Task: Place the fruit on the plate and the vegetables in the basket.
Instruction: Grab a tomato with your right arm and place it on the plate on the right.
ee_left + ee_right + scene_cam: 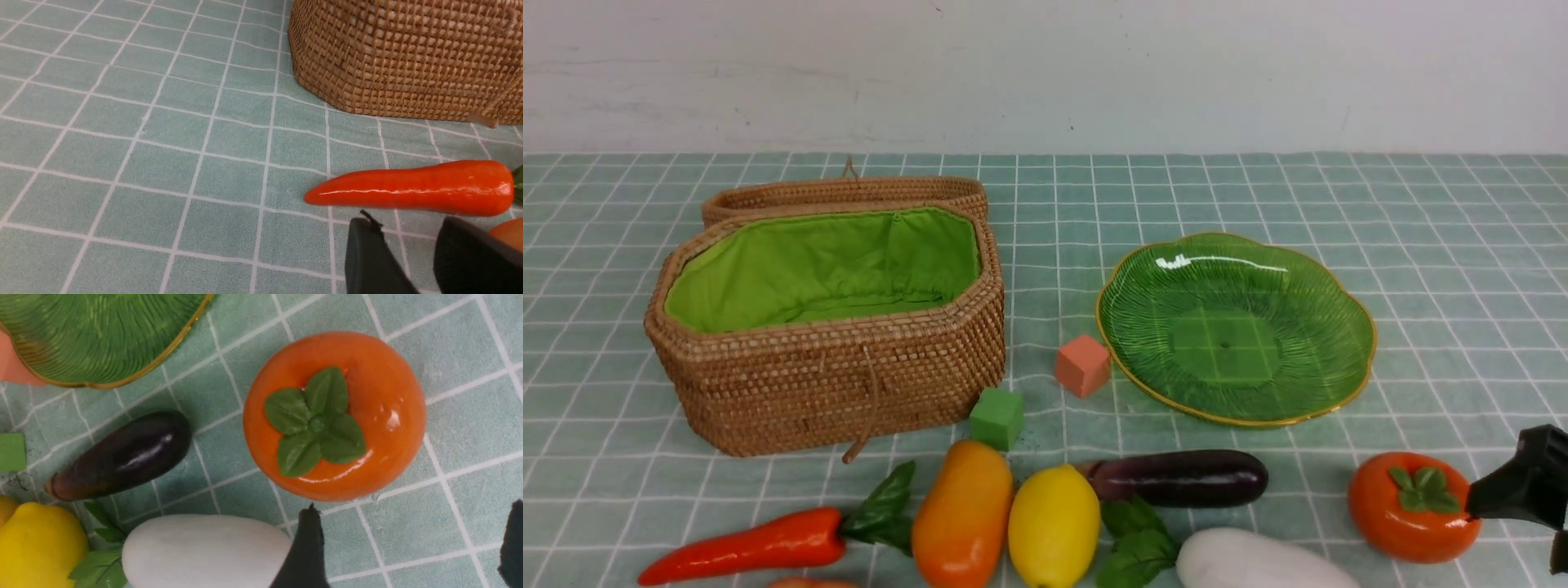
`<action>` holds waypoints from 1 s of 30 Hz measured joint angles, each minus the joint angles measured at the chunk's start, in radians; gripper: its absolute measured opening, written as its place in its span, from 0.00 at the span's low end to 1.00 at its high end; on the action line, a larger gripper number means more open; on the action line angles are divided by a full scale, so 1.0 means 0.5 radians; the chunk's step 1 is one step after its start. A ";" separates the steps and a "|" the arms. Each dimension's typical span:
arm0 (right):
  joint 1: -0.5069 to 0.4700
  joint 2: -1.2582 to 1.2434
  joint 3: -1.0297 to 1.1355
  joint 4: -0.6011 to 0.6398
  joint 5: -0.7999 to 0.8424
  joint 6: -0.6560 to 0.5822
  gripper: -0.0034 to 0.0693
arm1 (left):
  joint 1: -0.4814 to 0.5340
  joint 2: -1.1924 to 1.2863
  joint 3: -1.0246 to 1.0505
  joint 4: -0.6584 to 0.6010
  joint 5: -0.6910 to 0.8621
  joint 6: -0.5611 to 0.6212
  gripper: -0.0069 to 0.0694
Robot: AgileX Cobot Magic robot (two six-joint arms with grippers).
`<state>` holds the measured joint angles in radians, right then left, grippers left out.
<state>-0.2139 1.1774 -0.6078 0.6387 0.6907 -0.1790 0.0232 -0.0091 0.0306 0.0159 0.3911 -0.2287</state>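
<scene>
Along the front of the cloth lie a carrot [743,545], mango [962,514], lemon [1054,527], eggplant [1180,478], white radish [1258,563] and persimmon [1413,508]. The wicker basket [849,384] stands open at back left, showing only its green lining. To its right the green plate [1233,327] holds nothing. My right gripper [412,510] is open just short of the persimmon [335,416], with bare cloth between its fingers [1519,486]. My left gripper [408,228] is open, nothing between its fingers, close beside the carrot [408,188] and near the basket's wall [408,61].
An orange cube [1083,365] sits against the plate's left rim and a green cube [996,417] by the basket's front corner. A rounded orange-tan thing [508,232] peeks out beside the left gripper. The basket's lid [841,192] lies behind it.
</scene>
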 joint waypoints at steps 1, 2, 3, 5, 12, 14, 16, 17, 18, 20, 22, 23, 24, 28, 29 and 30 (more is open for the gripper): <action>-0.003 0.000 0.000 0.004 0.000 -0.010 0.85 | 0.000 0.000 0.000 0.000 0.000 0.000 0.40; -0.007 0.000 -0.003 0.015 -0.002 -0.033 0.85 | 0.000 0.000 0.000 0.000 0.000 0.000 0.40; -0.007 0.002 -0.006 0.015 -0.002 -0.042 0.85 | 0.000 0.000 0.000 0.000 0.000 0.000 0.40; -0.008 0.009 -0.008 0.017 -0.002 -0.047 0.85 | 0.000 0.000 0.000 0.000 0.000 0.000 0.40; -0.008 0.121 -0.008 0.023 -0.012 -0.056 0.85 | 0.000 0.000 0.000 0.000 0.000 0.000 0.40; -0.008 0.142 -0.008 0.023 -0.014 -0.056 0.85 | 0.000 0.000 0.000 0.000 0.000 0.000 0.40; -0.008 0.164 -0.008 0.025 -0.019 -0.058 0.85 | 0.000 0.000 0.000 0.000 0.000 0.000 0.40; -0.008 0.168 -0.011 0.027 -0.022 -0.067 0.85 | 0.000 0.000 0.000 0.000 0.000 0.000 0.40; -0.008 0.175 -0.019 0.040 -0.024 -0.081 0.85 | 0.000 0.000 0.000 0.000 0.000 0.000 0.40; -0.008 0.175 -0.039 0.056 -0.038 -0.102 0.85 | 0.000 0.000 0.000 0.000 0.000 0.000 0.40; -0.008 0.175 -0.061 0.066 -0.058 -0.109 0.85 | 0.000 0.000 0.000 0.000 0.000 0.000 0.40; -0.008 0.175 -0.069 0.068 -0.069 -0.109 0.85 | 0.000 0.000 0.000 0.000 0.000 0.000 0.40; -0.008 0.179 -0.083 0.068 -0.091 -0.109 0.85 | 0.000 0.000 0.000 0.000 0.000 0.000 0.40; -0.008 0.251 -0.119 0.072 -0.141 -0.110 0.85 | 0.000 0.000 0.000 0.000 0.000 0.000 0.40; -0.008 0.270 -0.125 0.075 -0.144 -0.110 0.85 | 0.000 0.000 0.000 0.000 0.000 0.000 0.40; -0.008 0.306 -0.127 0.077 -0.146 -0.111 0.85 | 0.000 0.000 0.000 0.000 0.000 0.000 0.40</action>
<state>-0.2181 1.3303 -0.6715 0.6774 0.6178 -0.2346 0.0232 -0.0091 0.0306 0.0159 0.3911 -0.2287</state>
